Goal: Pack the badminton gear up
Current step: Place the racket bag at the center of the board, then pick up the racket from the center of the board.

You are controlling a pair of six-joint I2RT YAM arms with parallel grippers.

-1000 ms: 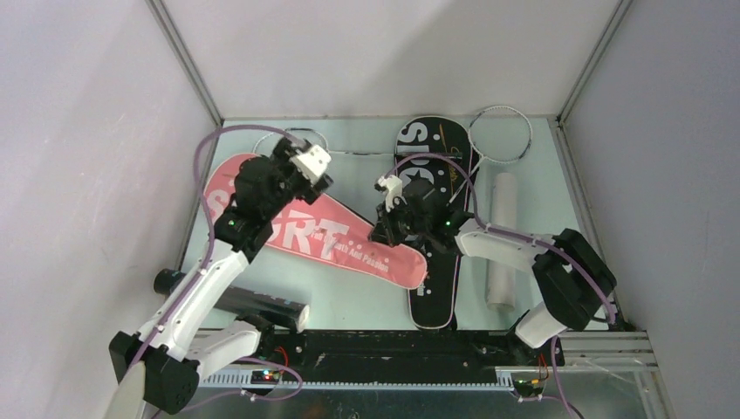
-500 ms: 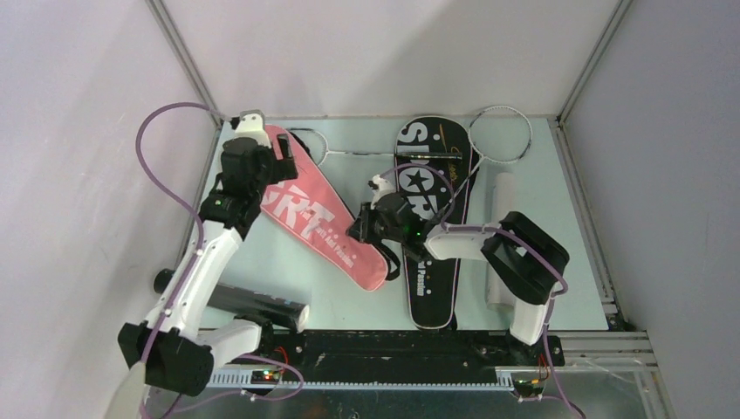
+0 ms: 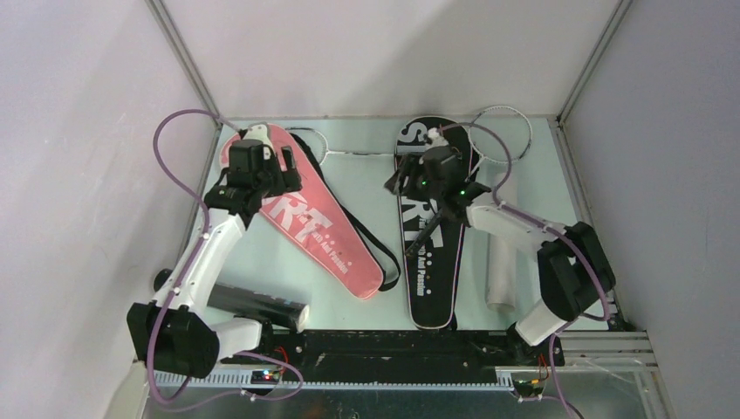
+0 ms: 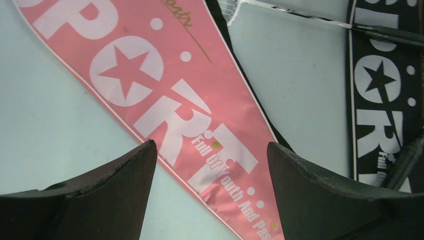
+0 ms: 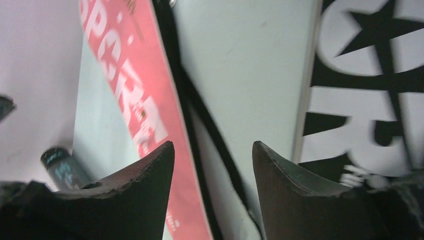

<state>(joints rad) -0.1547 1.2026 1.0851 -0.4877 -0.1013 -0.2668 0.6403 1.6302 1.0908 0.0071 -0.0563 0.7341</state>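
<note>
While the left pincer [image 4: 210, 145] and right pincer [image 5: 212, 143] gape empty, two covers lie flat: pink cover [image 3: 323, 236], black cover [image 3: 432, 279].

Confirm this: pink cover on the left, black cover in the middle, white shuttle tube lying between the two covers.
Wrong on the tube: the white shuttle tube lies right of the black cover, not between it and the pink cover. The top external view shows it. The rest holds.
</note>
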